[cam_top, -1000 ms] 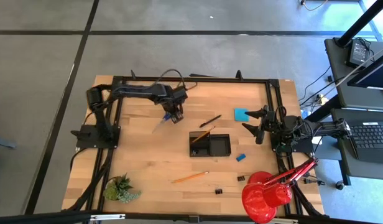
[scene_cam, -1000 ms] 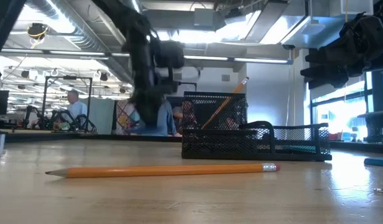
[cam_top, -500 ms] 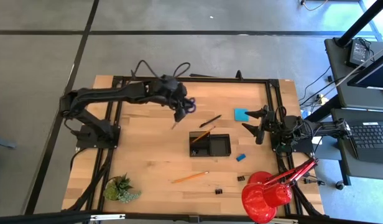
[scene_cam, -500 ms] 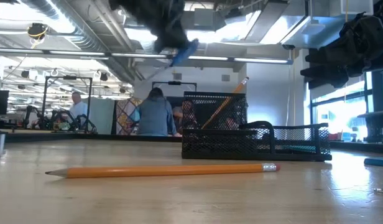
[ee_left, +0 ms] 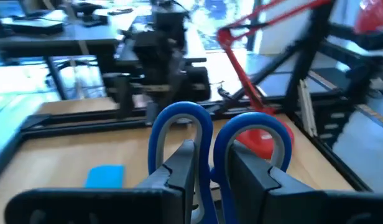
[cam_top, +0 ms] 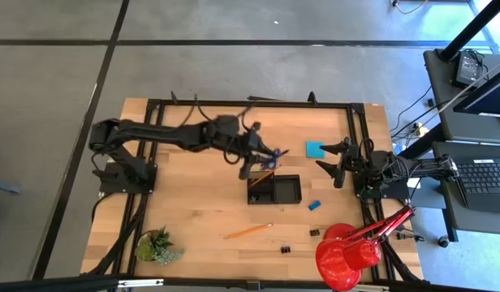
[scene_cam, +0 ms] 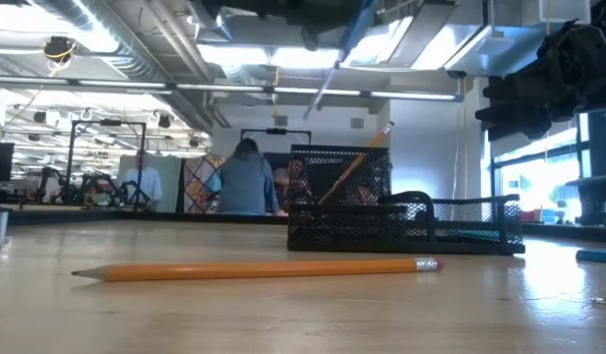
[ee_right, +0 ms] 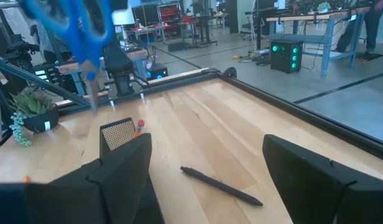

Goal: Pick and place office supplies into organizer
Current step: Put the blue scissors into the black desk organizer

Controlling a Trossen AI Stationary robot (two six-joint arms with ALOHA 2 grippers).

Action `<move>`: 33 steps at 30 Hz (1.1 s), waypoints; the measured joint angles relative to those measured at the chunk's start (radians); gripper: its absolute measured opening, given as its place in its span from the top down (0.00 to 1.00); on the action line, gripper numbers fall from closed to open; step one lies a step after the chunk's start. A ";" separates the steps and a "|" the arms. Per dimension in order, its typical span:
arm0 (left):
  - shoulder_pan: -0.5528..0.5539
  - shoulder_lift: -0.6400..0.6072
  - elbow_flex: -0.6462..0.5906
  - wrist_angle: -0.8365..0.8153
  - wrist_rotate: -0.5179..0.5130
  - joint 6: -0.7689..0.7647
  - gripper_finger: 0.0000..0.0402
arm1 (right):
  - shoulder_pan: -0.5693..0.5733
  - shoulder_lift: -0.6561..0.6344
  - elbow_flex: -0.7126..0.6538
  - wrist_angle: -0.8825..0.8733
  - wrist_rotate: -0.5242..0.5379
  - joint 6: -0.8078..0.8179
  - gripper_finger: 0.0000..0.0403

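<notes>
- Two dark arms share the wooden desk (cam_top: 193, 203); the left pincer (cam_top: 252, 159) is clamped on the blue-handled scissors (ee_left: 207, 140) and hangs in the air beside the tall end of the black mesh organizer tray (cam_top: 274, 189).
- The scissors are held at the neck just under the two loop handles, handles pointing up and blades hanging down, probably so the blades can go tip-first into the tall cup.
- The right pincer (cam_top: 341, 162) waits with its fingers spread wide and empty near the desk's right edge, close to the square blue note pad (cam_top: 315, 149).
- In the organizer's tall cup one orange pencil (scene_cam: 354, 163) already leans with its eraser end up; what lies in the low compartments is hard to make out through the mesh.
- Outside the tray: a slim black pen (ee_right: 221, 185) beside it, a second orange pencil (cam_top: 248, 231) in front, a tiny blue eraser (cam_top: 314, 205) on its right, and small black binder clips (cam_top: 286, 249) near the red desk lamp (cam_top: 347, 253).
- A small green potted plant (cam_top: 157, 245) sits at the front left corner, out of the way.
</notes>
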 joint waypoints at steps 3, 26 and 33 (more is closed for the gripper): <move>-0.020 0.055 0.000 0.055 0.002 0.015 0.83 | 0.000 0.000 0.000 0.000 0.000 0.000 0.23; -0.023 0.164 0.000 0.047 -0.016 0.069 0.83 | 0.000 0.000 0.000 0.000 0.000 0.000 0.23; -0.023 0.161 0.000 0.050 -0.007 0.066 0.83 | 0.000 0.000 0.000 0.000 0.000 0.000 0.23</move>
